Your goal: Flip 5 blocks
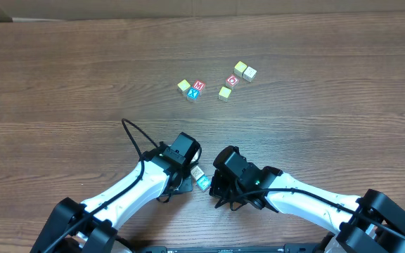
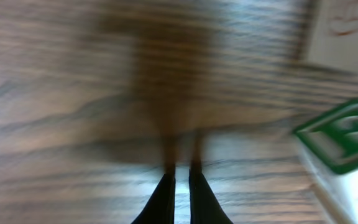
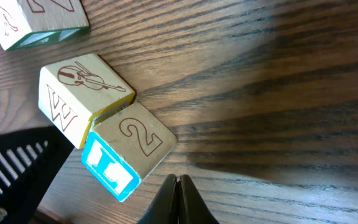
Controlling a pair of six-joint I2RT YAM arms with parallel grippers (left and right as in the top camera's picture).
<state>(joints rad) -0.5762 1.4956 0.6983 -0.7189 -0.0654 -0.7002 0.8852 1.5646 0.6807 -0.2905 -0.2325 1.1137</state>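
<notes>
Your right tool (image 3: 178, 198) is showing its two fingers pressed together, with nothing between them, the tips sitting low over the desk (image 3: 278, 93). I am judging that you are using the joined tips as one narrow point for pushing, because each block is much smaller than the tool. Just to the left of the tips, the block with the 2 (image 3: 132, 146) is lying turned against the wood grain, its blue side facing the camera; whether the tips are touching it, I cannot tell. The violin block (image 3: 82, 93) is touching it, and a third block (image 3: 33, 22) is lying apart from them at the top edge.

Your left tool (image 2: 180, 190) is also holding its fingers together, empty and close to the desk, though this view is blurred. The green-framed block (image 2: 344, 134) is lying to its right, apart from the tips.

From above, both tools are meeting at the near side of the desk, with the near group (image 1: 201, 177) between them. The other blocks (image 1: 224, 93) are lying well apart, toward the far side, in two loose clusters. I am judging that you are handling the near group first, since both tools are reaching it.
</notes>
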